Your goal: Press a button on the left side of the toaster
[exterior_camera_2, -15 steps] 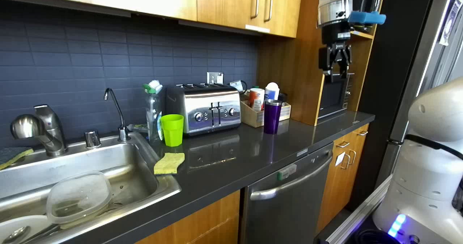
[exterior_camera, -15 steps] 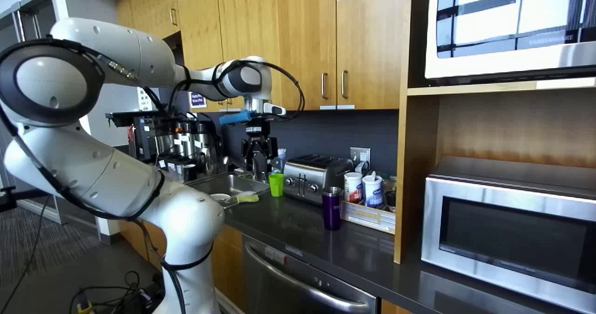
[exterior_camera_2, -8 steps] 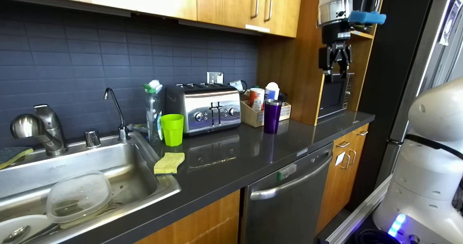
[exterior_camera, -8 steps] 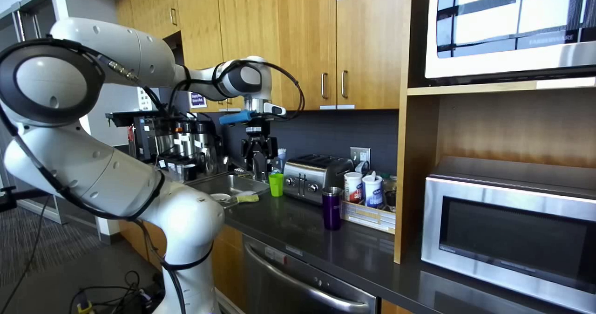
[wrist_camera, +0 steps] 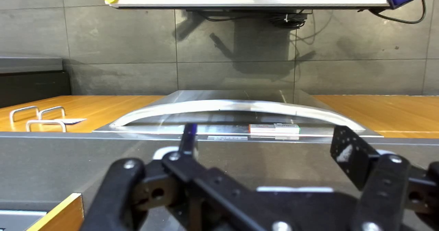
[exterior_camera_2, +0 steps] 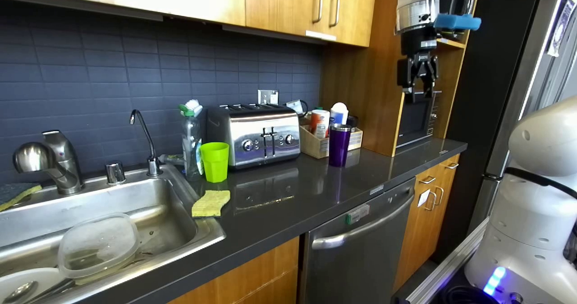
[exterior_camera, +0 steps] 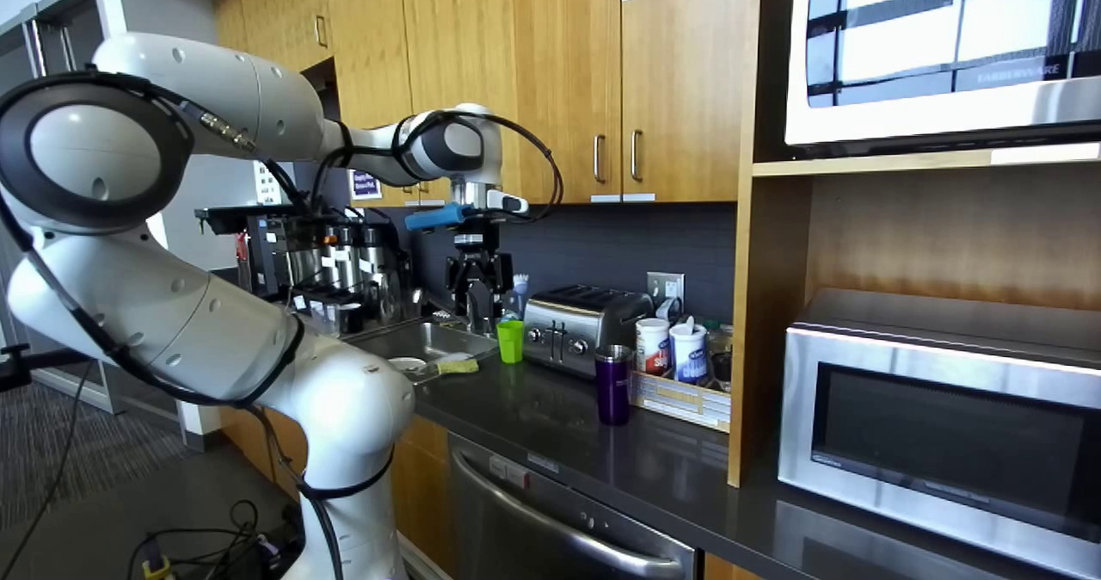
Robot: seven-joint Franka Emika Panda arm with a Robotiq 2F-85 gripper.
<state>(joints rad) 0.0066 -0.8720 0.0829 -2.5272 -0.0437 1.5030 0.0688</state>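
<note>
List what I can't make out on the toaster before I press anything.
Toaster, any buttons by its left dial: too small in both exterior views.
Its left end: lower part mostly behind the green cup in an exterior view.
Its right end: partly behind the purple tumbler in an exterior view.
Wrist view: toaster outside the frame.
</note>
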